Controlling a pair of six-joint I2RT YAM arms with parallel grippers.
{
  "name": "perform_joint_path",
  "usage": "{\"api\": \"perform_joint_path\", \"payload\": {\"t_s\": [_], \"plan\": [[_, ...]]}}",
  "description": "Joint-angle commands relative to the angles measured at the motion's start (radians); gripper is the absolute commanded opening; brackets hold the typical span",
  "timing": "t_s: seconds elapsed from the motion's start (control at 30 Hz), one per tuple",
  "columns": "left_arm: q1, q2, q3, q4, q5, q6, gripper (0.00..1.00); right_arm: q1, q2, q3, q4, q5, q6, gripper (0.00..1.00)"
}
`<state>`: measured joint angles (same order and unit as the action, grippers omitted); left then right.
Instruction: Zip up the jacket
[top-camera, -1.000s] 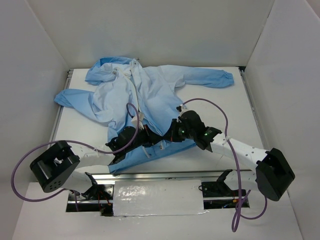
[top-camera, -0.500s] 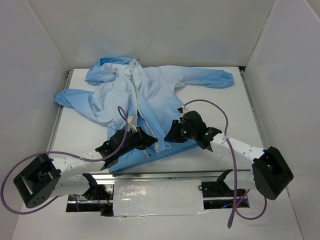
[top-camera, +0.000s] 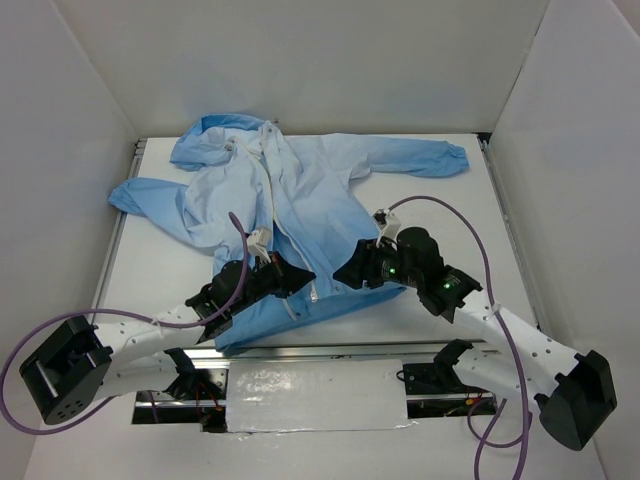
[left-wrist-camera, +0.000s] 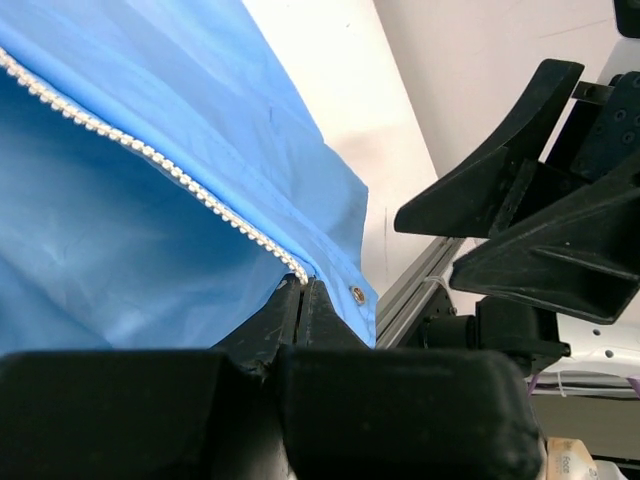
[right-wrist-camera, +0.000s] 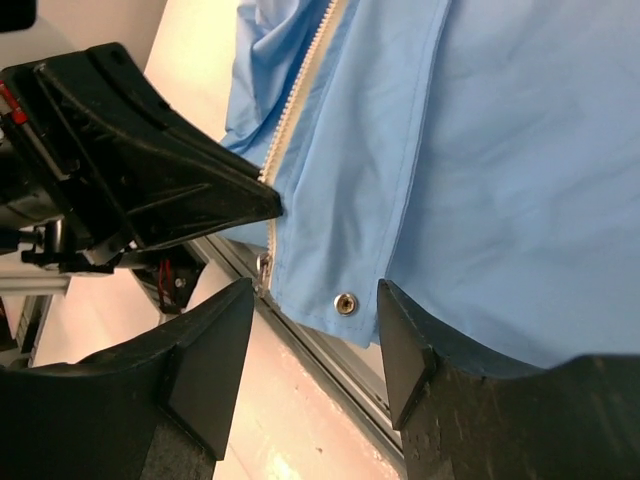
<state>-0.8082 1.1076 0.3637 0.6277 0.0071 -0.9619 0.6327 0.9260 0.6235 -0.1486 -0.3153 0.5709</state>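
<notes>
Top external view: the jacket (top-camera: 300, 190) lies spread on the table (top-camera: 480, 230), with its hood at the far left and its hem at the near edge by the arm bases. Its white zipper (top-camera: 272, 195) runs from the near hem to the far collar, leaning slightly left as it goes.

At the near foot of that line sits the left gripper (top-camera: 303, 275). The left wrist view shows its fingers pressed together on the hem fabric just where the teeth end.

Just to its right is the right gripper (top-camera: 342, 274), jaws apart and holding nothing. In the right wrist view, the hem and a metal snap (right-wrist-camera: 345, 303) lie just beyond its fingertips.

So the zipper lies left of the right claw and stretches away from both arms. Any closing pull would probably have to travel toward the far side. I cannot make out the slider for certain.
</notes>
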Motion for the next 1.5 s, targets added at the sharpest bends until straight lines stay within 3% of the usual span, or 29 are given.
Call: {"api": "perform_joint_path", "payload": {"t_s": [0.0, 0.4, 0.57, 0.7, 0.73, 0.83, 1.0, 1.1, 1.17, 1.3, 1.43, 1.47], "plan": [[-0.008, -0.015, 0.003, 0.133, 0.040, 0.034, 0.00, 0.009, -0.024, 0.016, -0.035, -0.034, -0.031, 0.60], [-0.011, 0.037, -0.009, 0.320, 0.080, 0.017, 0.00, 0.010, 0.102, -0.013, 0.130, -0.289, 0.017, 0.61], [-0.013, 0.077, 0.006, 0.369, 0.093, 0.009, 0.00, 0.015, 0.123, -0.027, 0.188, -0.318, 0.041, 0.61], [-0.014, 0.104, 0.012, 0.389, 0.097, 0.002, 0.00, 0.016, 0.134, -0.025, 0.192, -0.308, 0.047, 0.52], [-0.014, 0.104, 0.011, 0.392, 0.097, 0.000, 0.00, 0.018, 0.132, -0.027, 0.193, -0.300, 0.047, 0.44], [-0.014, 0.103, 0.006, 0.388, 0.091, 0.002, 0.00, 0.016, 0.137, -0.025, 0.190, -0.292, 0.046, 0.32], [-0.014, 0.077, -0.002, 0.363, 0.071, 0.015, 0.00, 0.018, 0.143, -0.030, 0.201, -0.288, 0.049, 0.22], [-0.014, 0.069, 0.001, 0.340, 0.064, 0.025, 0.00, 0.018, 0.151, -0.030, 0.207, -0.283, 0.053, 0.01], [-0.014, 0.057, 0.018, 0.282, 0.051, 0.032, 0.00, 0.016, 0.151, -0.034, 0.221, -0.284, 0.055, 0.00], [-0.014, -0.009, 0.084, 0.009, -0.083, 0.061, 0.80, 0.018, 0.146, -0.050, 0.241, -0.254, 0.049, 0.00], [-0.019, -0.147, 0.116, -0.276, -0.261, 0.075, 0.86, 0.015, 0.165, -0.051, 0.236, -0.211, 0.034, 0.00], [-0.020, -0.204, 0.130, -0.424, -0.306, 0.059, 0.84, 0.013, 0.168, -0.051, 0.235, -0.202, 0.032, 0.00]]}}
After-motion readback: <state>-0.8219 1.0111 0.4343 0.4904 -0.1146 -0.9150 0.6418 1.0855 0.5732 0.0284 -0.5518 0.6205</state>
